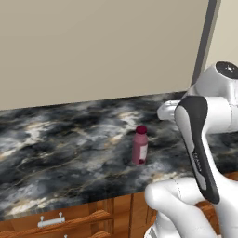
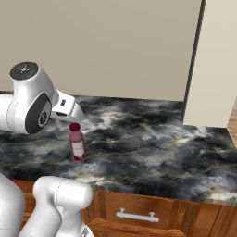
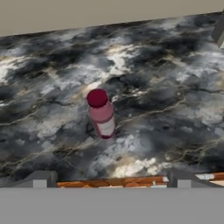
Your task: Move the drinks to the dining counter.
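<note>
The bottle point(image 1: 140, 146) point(image 2: 77, 142) point(image 3: 101, 113) stands upright on the marbled tabletop point(image 1: 60, 139) point(image 2: 152, 139) point(image 3: 175, 87), toward its near edge, dark red cap up and white label facing the near side. Nothing touches it. The end effector point(image 3: 109, 180) hangs above and nearer than the bottle, its jaws spread wide and empty; in the hand view the two fingertips point(image 3: 40, 179) sit far apart, with the bottle between and beyond them. Below the tabletop's near edge run brown wooden drawers point(image 1: 69, 218) point(image 2: 139, 210) with silver bar handles point(image 1: 51, 221) point(image 2: 136, 215). A beige wall point(image 1: 93, 46) point(image 2: 115, 46) rises along the far side.
</note>
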Robot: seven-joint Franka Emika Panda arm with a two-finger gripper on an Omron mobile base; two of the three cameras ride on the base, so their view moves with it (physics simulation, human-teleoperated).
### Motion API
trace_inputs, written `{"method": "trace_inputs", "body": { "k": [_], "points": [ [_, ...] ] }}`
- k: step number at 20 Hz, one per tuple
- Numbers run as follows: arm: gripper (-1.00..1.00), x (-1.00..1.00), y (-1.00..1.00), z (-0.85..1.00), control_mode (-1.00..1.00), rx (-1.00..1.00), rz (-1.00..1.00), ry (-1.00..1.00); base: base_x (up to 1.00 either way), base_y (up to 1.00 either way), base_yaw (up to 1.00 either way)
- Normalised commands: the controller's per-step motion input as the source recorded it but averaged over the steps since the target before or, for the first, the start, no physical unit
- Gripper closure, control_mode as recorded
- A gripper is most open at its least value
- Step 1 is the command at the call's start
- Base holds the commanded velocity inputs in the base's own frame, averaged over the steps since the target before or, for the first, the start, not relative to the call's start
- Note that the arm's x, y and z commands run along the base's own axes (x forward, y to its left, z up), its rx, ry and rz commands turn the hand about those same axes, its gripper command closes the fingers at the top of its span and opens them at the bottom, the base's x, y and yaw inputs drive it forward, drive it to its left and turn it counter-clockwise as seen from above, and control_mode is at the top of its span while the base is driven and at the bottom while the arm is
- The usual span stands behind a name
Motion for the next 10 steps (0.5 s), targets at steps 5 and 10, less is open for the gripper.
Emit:
{"method": "trace_inputs", "body": {
  "k": [5,10],
  "points": [
    [-1.0,-0.34,-0.05,0.03,-1.0,-0.01,0.0,-0.02,0.0,0.0,0.0],
    [-1.0,-0.24,-0.23,0.07,-1.0,0.0,-0.01,0.0,0.0,0.0,0.0]
  ]
}}
